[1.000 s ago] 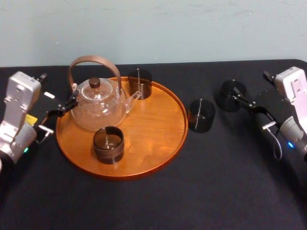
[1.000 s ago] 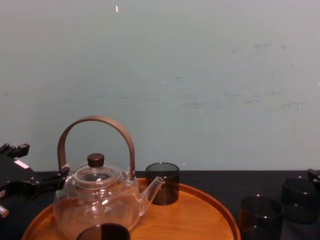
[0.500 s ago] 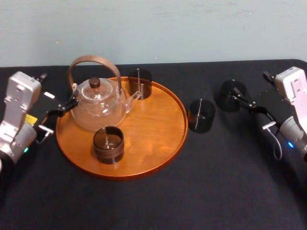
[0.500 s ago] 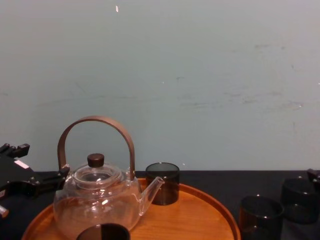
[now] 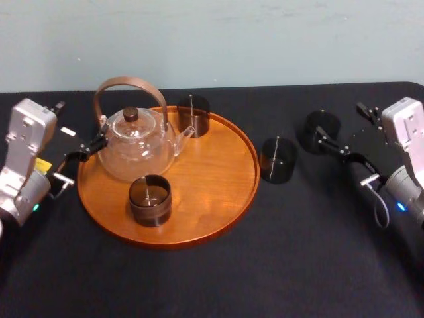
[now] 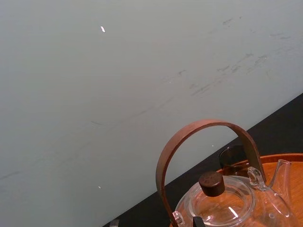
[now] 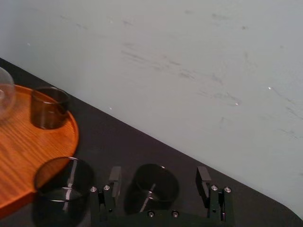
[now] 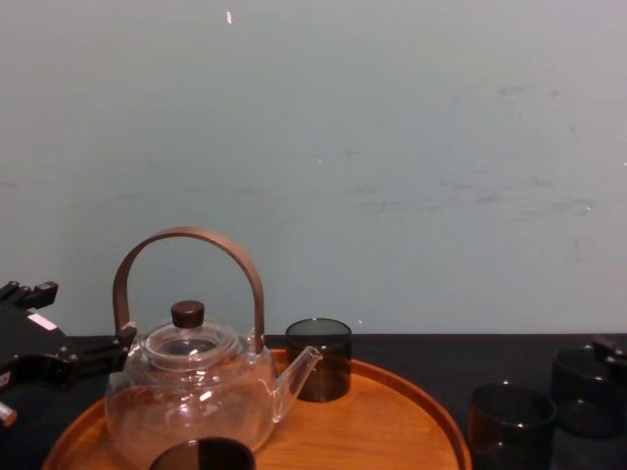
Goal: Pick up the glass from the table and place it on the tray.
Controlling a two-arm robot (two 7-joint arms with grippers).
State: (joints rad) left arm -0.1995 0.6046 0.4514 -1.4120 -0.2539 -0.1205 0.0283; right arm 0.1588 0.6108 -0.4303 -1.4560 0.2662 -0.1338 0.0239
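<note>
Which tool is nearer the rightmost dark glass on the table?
Right. The right tool has its open fingers near that glass, not yet closed on it. The left tool sits across the tray, by the teapot.

The right gripper's [image 7: 159, 176] fingers stand spread near a dark glass [image 7: 152, 190] on the black surface [image 7: 124, 141]; a second glass [image 7: 64, 185] sits beside the tray [image 7: 19, 142].

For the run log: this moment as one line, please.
phase: pre-grasp | right tool: open, aimed at rightmost glass on table | left tool: parked beside teapot | tray: teapot, two glasses
</note>
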